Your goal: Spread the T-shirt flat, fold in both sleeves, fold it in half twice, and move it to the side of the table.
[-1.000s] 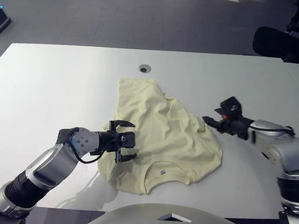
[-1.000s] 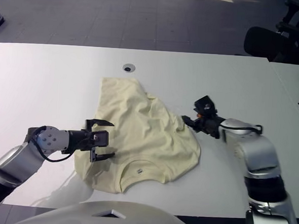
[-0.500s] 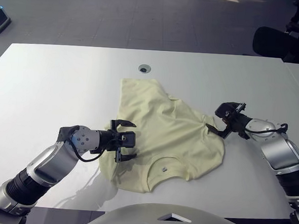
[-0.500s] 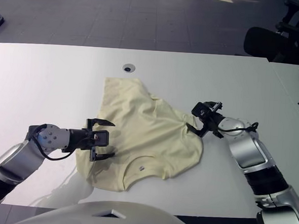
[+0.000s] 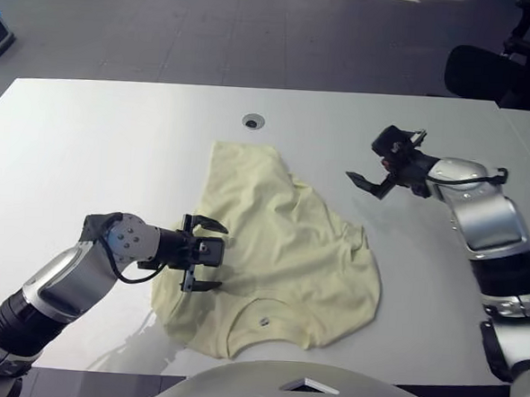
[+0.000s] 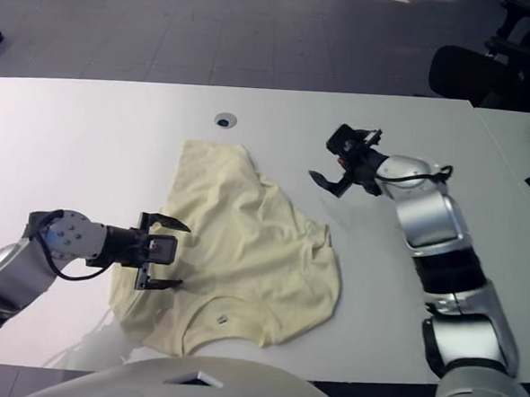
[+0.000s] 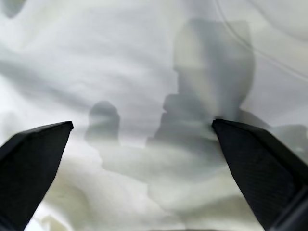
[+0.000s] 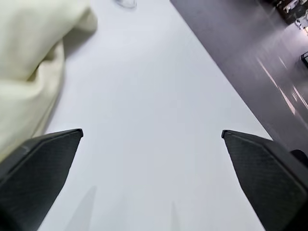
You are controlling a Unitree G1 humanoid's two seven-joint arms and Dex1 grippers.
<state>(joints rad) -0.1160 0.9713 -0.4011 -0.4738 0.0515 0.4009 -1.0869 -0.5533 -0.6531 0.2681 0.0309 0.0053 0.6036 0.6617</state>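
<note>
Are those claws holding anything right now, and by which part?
Nothing is held. The left gripper is open over the T-shirt; the right gripper is open above the table.

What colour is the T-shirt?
The T-shirt is plain pale yellow, clearest in the left eye view.

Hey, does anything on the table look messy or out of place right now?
Yes: the pale yellow fabric T-shirt lies crumpled on the white table, its far end bunched narrow, not spread flat. The left gripper is open at its left edge; the right gripper is open over bare table. Nothing looks spilled or damaged.
</note>
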